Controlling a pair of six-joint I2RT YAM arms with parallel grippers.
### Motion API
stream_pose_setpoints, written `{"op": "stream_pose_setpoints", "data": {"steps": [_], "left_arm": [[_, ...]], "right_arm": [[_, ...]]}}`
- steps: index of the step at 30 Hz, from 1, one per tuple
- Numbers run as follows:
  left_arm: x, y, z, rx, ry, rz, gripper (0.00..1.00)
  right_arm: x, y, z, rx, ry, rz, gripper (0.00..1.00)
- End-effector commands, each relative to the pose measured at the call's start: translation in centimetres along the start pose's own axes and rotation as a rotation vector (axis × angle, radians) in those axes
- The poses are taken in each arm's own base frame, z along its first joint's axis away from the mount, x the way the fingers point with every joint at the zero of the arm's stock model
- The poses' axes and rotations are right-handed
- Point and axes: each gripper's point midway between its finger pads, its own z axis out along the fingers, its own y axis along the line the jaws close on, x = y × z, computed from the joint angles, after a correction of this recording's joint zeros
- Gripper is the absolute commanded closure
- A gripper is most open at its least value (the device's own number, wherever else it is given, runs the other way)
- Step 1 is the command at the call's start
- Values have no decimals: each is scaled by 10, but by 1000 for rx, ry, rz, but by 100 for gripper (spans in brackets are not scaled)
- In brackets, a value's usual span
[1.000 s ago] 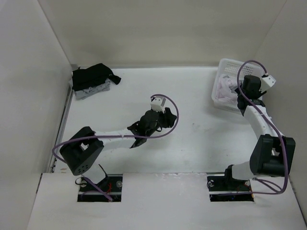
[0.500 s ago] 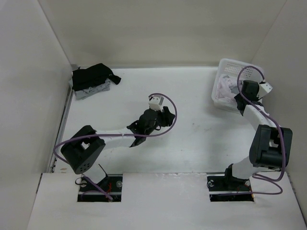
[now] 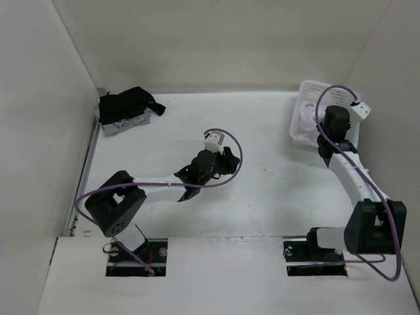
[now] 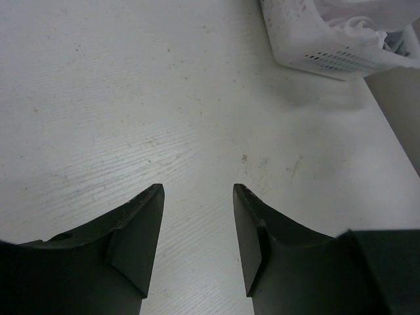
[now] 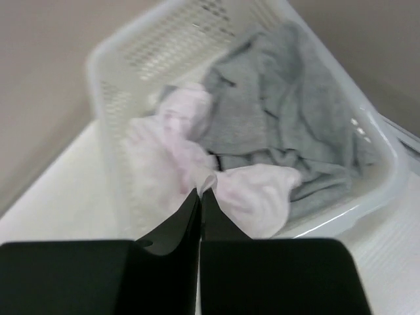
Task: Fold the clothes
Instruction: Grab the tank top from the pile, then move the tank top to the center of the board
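Note:
In the right wrist view my right gripper (image 5: 200,191) is shut, and a fold of the thin white, faintly lilac top (image 5: 256,190) is pinched into a small peak at its tips. The top lies in the white lattice basket (image 5: 131,46) beside a grey garment (image 5: 282,111). From above, the right gripper (image 3: 326,128) reaches into the basket (image 3: 310,87) at the far right. My left gripper (image 3: 228,161) hovers over the middle of the table. Its fingers (image 4: 141,230) stand open over bare tabletop with nothing between them.
A pile of black clothes (image 3: 128,102) on a grey piece (image 3: 125,125) sits in the far left corner. The basket (image 4: 328,59) shows at the top right of the left wrist view. Walls close the table on three sides.
My right gripper dipped into the basket and closed on the white top. The right arm's elbow swung lower. The left arm stayed nearly still.

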Motion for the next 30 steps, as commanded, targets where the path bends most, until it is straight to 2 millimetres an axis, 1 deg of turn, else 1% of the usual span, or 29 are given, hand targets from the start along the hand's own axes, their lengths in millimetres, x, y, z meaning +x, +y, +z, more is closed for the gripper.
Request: {"op": "stream_pose_setpoints", "data": {"steps": [1,2,4,5,6,7,8,9,10,12,13,15,17,18,20,21,23,24,26,27,28,29,30], "left_arm": [[-16,-2,2,21,-57,-27,55],[-19,1,2,13,-64,-33,55],[-23,8,3,-8,-75,-52,55],[-25,16,4,-32,-79,-70,55],[-26,20,4,-44,-82,-83,55],[-29,28,5,-69,-87,-106,55],[-33,36,5,-88,-92,-131,55],[-37,44,4,-108,-97,-154,55],[-39,48,3,-118,-101,-166,55],[-50,66,-2,-159,-120,-211,55],[-54,70,-4,-166,-128,-220,55],[-71,85,-14,-192,-171,-249,54],[-81,93,-21,-207,-198,-268,53],[-90,102,-29,-226,-226,-288,52],[-99,113,-40,-247,-261,-316,51],[-103,120,-47,-253,-279,-338,51],[-112,130,-63,-263,-324,-383,47],[-117,132,-71,-260,-341,-401,46],[-121,130,-79,-242,-351,-424,46],[-121,129,-82,-233,-346,-426,46],[-119,129,-84,-235,-341,-422,46],[-115,133,-87,-250,-329,-417,46],[-109,141,-91,-280,-316,-415,45]], "right_arm": [[-88,56,-72,-189,-279,69,100],[-104,70,-94,-255,-316,91,100],[-140,103,-146,-413,-377,145,100],[-159,121,-174,-497,-399,168,100],[-172,133,-196,-563,-413,190,100],[-184,144,-216,-628,-424,212,100],[-200,161,-247,-728,-438,237,100],[-212,172,-271,-804,-452,254,100],[-221,180,-287,-858,-463,264,100],[-241,201,-329,-995,-485,277,99],[-250,210,-347,-1053,-500,279,99],[-263,225,-373,-1133,-520,274,99],[-263,236,-389,-1191,-514,267,99],[-254,245,-396,-1230,-494,252,98],[-232,253,-398,-1259,-448,227,98],[-215,255,-396,-1270,-416,213,97],[-173,261,-387,-1291,-333,187,97],[-139,264,-379,-1306,-266,167,97],[-79,263,-366,-1323,-143,141,97],[-39,260,-355,-1314,-57,141,97],[-9,255,-347,-1308,13,143,97],[29,248,-339,-1296,95,138,96],[73,240,-336,-1292,196,107,96]]}}
